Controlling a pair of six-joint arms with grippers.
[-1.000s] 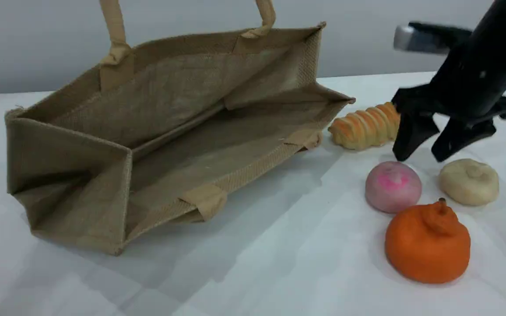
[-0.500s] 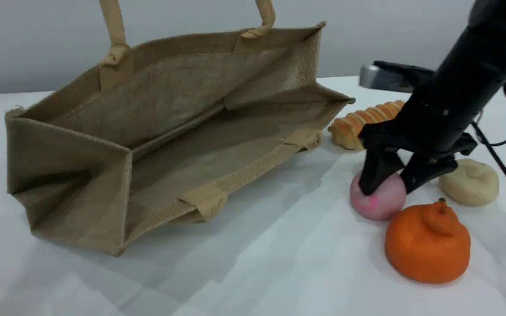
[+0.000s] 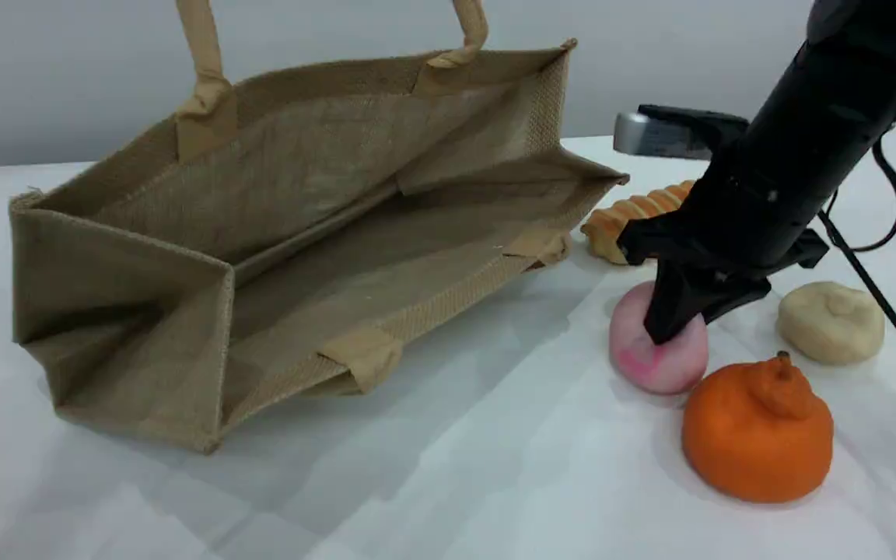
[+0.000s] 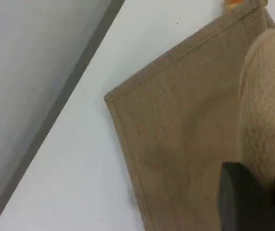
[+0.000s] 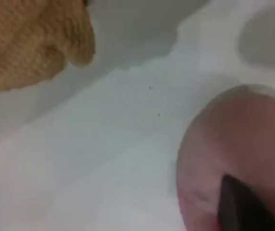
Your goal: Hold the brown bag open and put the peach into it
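Note:
The brown bag (image 3: 300, 233) lies on its side at the left of the scene view, mouth gaping toward me. Its upper handle (image 3: 203, 70) is pulled taut upward out of frame. In the left wrist view that beige handle (image 4: 265, 106) runs down between the black fingers of my left gripper (image 4: 272, 197), which is shut on it above the bag's side (image 4: 185, 120). The pink peach (image 3: 654, 358) rests on the table right of the bag. My right gripper (image 3: 673, 330) is shut on its top, denting it. The right wrist view shows the peach (image 5: 233, 144) close against one fingertip (image 5: 238, 207).
An orange stemmed fruit (image 3: 757, 432) sits just in front of the peach, nearly touching it. A cream bun (image 3: 831, 320) lies to the peach's right. A ridged bread roll (image 3: 635, 218) lies behind it, by the bag's right corner.
My right gripper came down and left onto the peach and closed on it. The peach shifted slightly left. The bag and its handle stayed put.

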